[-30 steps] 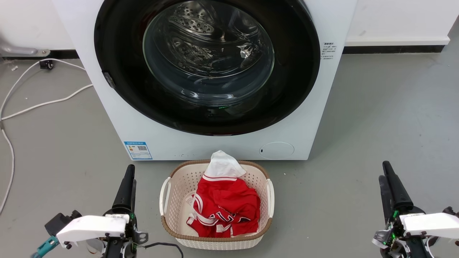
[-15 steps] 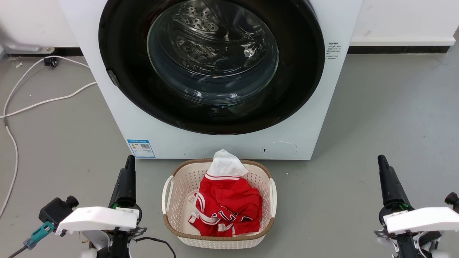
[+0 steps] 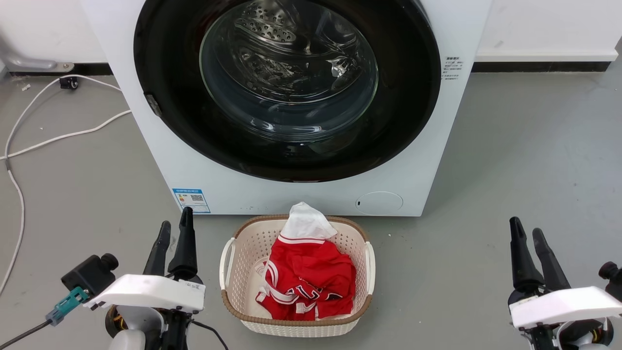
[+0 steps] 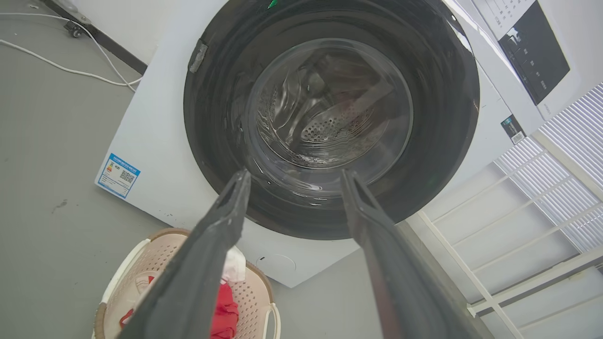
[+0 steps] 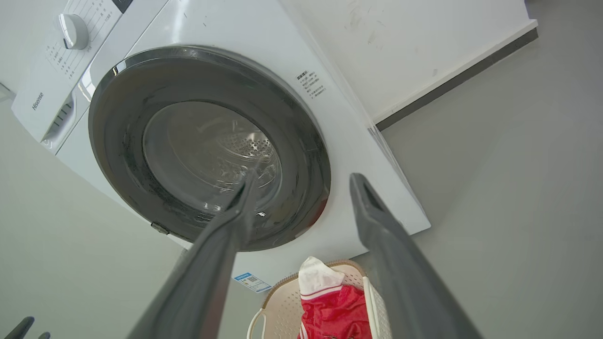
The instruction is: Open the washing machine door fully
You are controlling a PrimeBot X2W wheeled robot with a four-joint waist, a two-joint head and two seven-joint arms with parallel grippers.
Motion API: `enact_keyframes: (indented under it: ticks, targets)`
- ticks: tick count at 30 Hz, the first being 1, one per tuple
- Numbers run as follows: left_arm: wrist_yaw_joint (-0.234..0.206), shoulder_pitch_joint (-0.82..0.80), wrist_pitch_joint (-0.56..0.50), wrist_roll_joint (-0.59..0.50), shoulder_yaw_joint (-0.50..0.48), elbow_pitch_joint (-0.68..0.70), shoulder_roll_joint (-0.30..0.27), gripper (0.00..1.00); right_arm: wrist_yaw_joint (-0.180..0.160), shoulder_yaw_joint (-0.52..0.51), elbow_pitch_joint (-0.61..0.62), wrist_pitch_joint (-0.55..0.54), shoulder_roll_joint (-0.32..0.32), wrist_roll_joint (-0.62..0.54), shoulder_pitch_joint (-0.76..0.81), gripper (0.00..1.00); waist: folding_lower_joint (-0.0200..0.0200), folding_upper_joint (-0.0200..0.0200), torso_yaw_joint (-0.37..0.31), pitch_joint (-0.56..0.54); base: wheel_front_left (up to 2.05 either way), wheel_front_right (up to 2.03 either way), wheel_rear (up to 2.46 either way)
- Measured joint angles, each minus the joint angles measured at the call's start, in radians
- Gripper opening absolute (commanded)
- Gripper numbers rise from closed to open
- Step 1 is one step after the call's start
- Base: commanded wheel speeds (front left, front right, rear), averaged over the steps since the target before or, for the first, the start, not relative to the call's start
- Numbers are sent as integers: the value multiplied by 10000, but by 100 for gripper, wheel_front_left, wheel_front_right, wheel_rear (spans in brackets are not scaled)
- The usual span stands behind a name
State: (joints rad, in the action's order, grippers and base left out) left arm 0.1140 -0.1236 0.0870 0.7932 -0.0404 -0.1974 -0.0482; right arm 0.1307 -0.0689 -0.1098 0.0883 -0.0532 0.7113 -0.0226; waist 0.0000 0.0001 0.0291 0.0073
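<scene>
The washing machine is a white front-loading box straight ahead. Its door, a glossy black disc with a clear glass bowl, lies flat against the front, with a small grey catch at its left rim. My left gripper hovers open low at the left, short of the machine, fingers pointing toward it. My right gripper hovers open low at the right, also apart from the machine. The left wrist view shows the door beyond my open left gripper; the right wrist view shows the door beyond my open right gripper.
A cream laundry basket holding red and white clothes stands on the grey floor just in front of the machine, between my grippers. White cables trail over the floor at the left. A white wall runs behind.
Both grippers have turned, so their open fingers now show apart, where earlier they looked closed together. The left gripper has shifted slightly right. The camera panned a little early on.
</scene>
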Motion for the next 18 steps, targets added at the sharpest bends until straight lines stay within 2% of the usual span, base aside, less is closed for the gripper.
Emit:
enact_keyframes:
  ticks: [18]
  targets:
    - [-146, -98, 512, -2592, 382, -226, -71, 100, 0, 165, 207, 213, 4, -2871, 107, 100, 0, 0, 48, -8, 0, 0, 0]
